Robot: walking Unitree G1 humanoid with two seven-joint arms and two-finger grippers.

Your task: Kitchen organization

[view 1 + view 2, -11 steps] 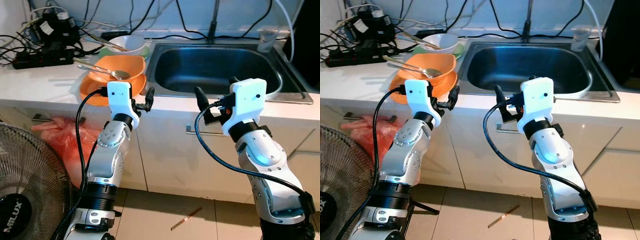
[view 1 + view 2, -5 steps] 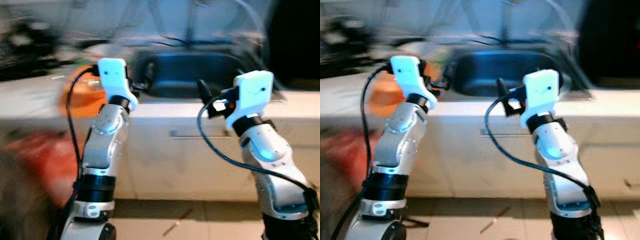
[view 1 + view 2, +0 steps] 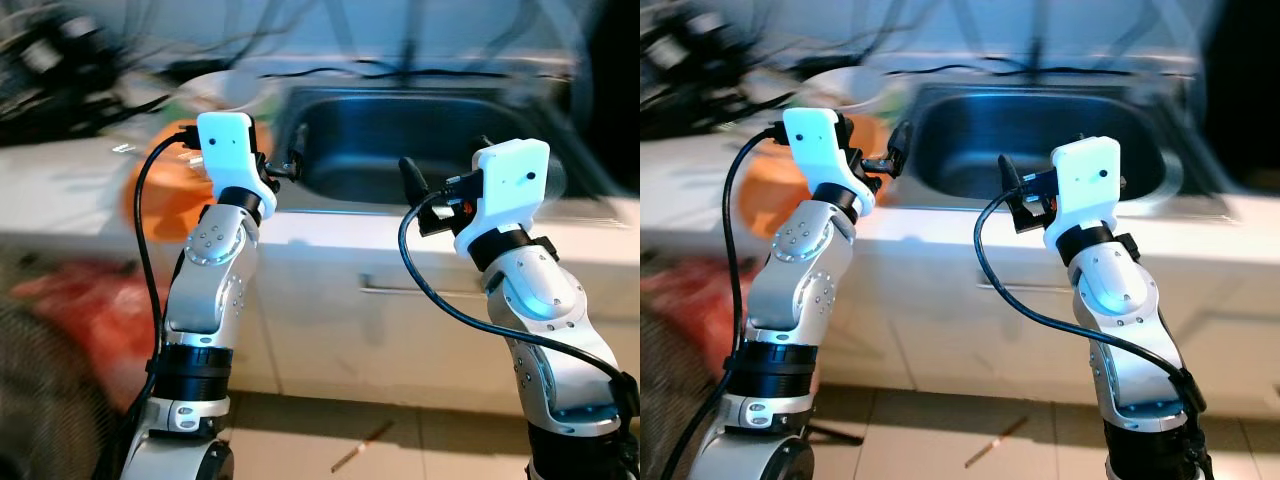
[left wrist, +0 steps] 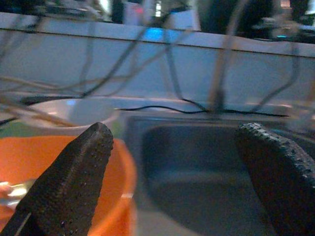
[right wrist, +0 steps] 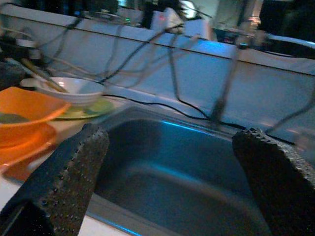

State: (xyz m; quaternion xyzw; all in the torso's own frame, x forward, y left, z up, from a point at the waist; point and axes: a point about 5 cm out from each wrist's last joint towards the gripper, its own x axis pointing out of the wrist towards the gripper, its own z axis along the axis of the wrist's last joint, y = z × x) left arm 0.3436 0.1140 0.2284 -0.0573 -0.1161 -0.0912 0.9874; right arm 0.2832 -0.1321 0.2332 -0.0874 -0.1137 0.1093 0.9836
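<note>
Nearby, both arms' fingers (image 4: 74, 182) spread open, an orange bowl (image 5: 24, 110) beside the sink (image 5: 172, 167) holds something dark.

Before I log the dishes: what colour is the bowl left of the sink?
Orange; the bowl shows best in the right wrist view.

counter (image 3: 70, 190) — orange bowls (image 3: 150, 195) | white bowl (image 5: 71, 88) | sink (image 3: 420, 140)
</note>
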